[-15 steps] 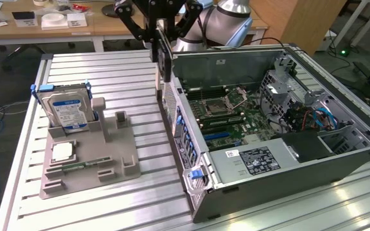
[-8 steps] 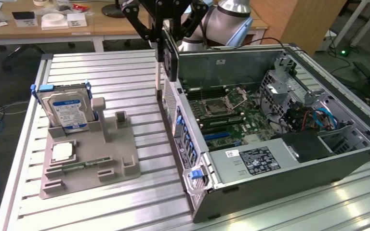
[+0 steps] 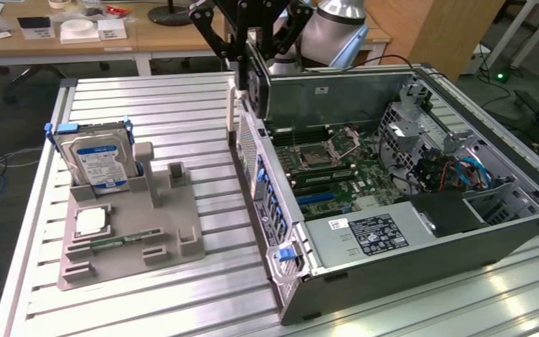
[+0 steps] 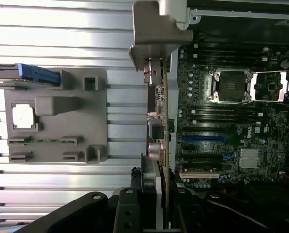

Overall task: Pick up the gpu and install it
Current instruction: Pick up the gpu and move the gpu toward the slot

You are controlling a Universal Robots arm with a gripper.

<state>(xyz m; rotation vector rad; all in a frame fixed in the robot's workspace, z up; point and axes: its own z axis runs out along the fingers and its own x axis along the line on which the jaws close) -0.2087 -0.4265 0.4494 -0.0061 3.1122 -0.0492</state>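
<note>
**Dark card gripped over the edge of the open case**

We saw the gripper clenched on the gpu, with its black jaws pressing the thin card from both sides. The card hung upright in the air, its long side level. It was over the wall of the computer case that faces the holder, at the far end of that wall. As far as we could see, it was seated in no slot.

In the wrist view we looked along the gpu edge-on. It made a narrow line, with its metal end bracket on the end away from the gripper. This line lay between the grey holder and the motherboard.

On the slatted aluminium table, at the exterior view's left of the case, stood the holder. In it we saw a silver hard drive with a blue and white label, standing upright. A square processor chip lay flat there, and a slim green memory stick lay just beside the chip.

Inside the case, the processor socket showed on the motherboard, and the power supply lay at the near end.
</note>
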